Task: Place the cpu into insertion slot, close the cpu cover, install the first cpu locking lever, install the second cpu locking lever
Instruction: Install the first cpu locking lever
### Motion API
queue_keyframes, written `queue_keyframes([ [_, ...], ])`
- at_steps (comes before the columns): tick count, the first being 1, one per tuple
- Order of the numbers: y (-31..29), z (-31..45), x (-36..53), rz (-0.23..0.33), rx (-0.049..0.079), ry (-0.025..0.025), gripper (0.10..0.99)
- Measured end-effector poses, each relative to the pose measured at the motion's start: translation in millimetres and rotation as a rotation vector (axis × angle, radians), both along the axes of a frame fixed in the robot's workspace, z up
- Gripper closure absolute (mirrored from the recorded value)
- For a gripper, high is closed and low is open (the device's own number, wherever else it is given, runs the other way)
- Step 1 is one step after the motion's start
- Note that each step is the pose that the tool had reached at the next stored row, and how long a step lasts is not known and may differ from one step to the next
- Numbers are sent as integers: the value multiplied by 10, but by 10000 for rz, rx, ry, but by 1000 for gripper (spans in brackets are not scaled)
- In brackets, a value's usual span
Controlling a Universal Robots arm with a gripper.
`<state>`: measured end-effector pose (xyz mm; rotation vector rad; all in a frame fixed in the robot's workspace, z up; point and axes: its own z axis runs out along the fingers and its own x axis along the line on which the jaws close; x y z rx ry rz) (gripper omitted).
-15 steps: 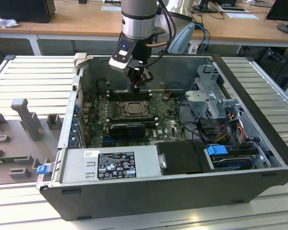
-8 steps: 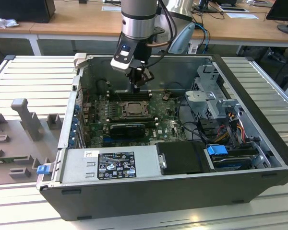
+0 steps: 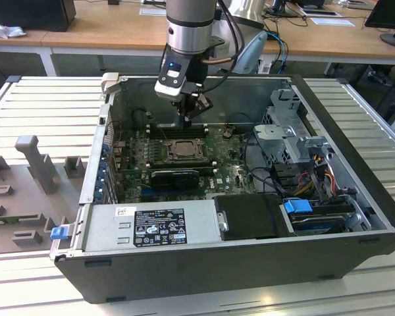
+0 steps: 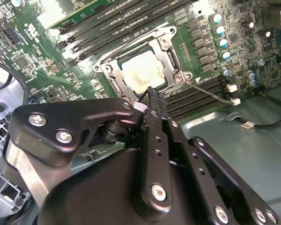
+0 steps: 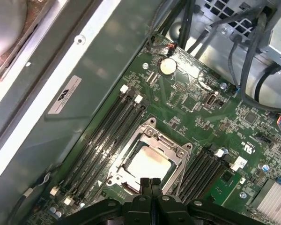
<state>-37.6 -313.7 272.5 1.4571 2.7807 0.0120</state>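
Note:
The pale cpu (image 5: 147, 165) (image 4: 141, 74) lies in the insertion slot (image 3: 182, 151), a square socket on the green board. The silver cpu cover (image 5: 152, 136) (image 4: 170, 52) lies flat around it, its cut-out centre showing the chip. From one socket corner a thin wire locking lever (image 4: 210, 93) sticks out over the memory slots. My gripper (image 3: 186, 120) (image 4: 151, 93) (image 5: 151, 183) hangs just above the socket's edge, shut, with nothing in it. Its fingertips hide a small strip of the socket's rim in both wrist views.
Long black memory slots (image 5: 103, 136) flank the socket on both sides. A black graphics card (image 3: 174, 178) and the power supply (image 3: 151, 227) sit toward the case front. A drive cage (image 3: 286, 125) and cables (image 3: 316, 171) fill the exterior view's right. A grey fixture (image 3: 36, 161) stands outside the case.

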Motion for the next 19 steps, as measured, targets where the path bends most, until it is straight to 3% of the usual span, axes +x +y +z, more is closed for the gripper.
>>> queue_keyframes([
  [19,0,0,0,1448,0,0,980],
])
